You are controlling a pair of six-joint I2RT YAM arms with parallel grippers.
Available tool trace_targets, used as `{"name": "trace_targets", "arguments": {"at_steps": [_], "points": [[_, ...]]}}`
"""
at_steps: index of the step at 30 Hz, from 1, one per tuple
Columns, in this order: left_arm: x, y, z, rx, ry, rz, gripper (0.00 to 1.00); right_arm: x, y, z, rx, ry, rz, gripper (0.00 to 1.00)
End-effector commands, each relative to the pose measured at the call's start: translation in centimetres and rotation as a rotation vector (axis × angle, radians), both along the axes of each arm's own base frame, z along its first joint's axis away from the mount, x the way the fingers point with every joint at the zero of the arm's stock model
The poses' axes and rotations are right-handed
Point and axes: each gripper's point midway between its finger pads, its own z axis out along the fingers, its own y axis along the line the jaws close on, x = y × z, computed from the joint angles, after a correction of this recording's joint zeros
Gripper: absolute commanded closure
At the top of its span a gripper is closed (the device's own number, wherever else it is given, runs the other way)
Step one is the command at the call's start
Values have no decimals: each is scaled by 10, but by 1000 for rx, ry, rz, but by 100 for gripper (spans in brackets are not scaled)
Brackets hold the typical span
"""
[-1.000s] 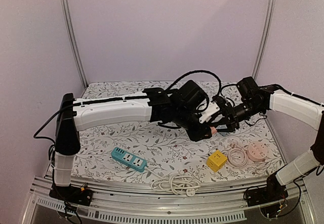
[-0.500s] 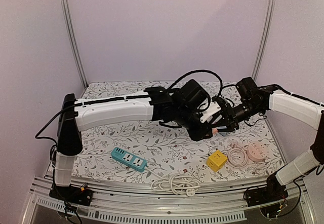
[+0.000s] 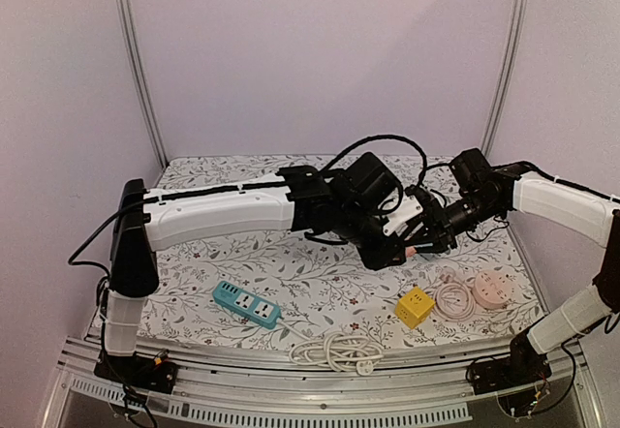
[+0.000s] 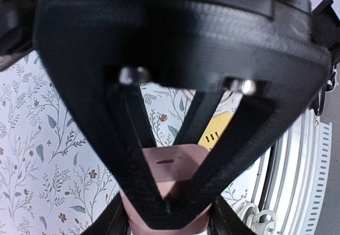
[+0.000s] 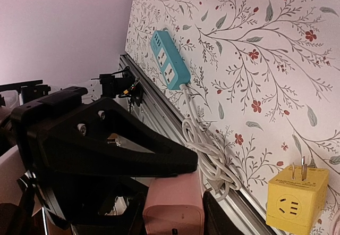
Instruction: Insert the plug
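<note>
Plug [image 4: 170,167] clenched in left pincer [image 4: 169,209], lower edge cropped, right pincer [image 3: 423,240] hold unclear.

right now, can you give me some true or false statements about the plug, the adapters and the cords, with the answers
1. The left pincer grips the pink plug above the table. True.
2. The teal power strip lies to the right of the yellow cube adapter in the top view. False: it lies to the left of it.
3. The yellow cube adapter has metal prongs showing. True.
4. The white cord is stretched straight across the table. False: it lies bundled in a coil near the front edge.
</note>
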Motion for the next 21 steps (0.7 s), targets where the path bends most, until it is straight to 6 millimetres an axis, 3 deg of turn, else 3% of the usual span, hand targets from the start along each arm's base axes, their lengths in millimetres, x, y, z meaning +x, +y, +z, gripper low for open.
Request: {"name": "trace_targets", "arguments": {"at_steps": [1,8,12,14,16,18,21], "points": [[-9,-8,-7,12,-8,-36,99,-7,6,1,24,7,39,68],[-3,-6,-7,33,-60,-37,96,-10,9,1,26,4,52,75],[1,-3,-8,53,-87,-37,86,-10,10,2,32,7,58,89],[2,-1,-8,60,-96,-32,72,-10,10,2,32,7,57,96],[7,2,-6,69,-120,-6,50,-7,8,2,15,-5,47,100],[6,4,-5,71,-133,-8,4,1,5,-3,-42,-41,19,100],[6,11,-2,76,-159,5,0,15,1,-3,-101,-96,-27,100]]}}
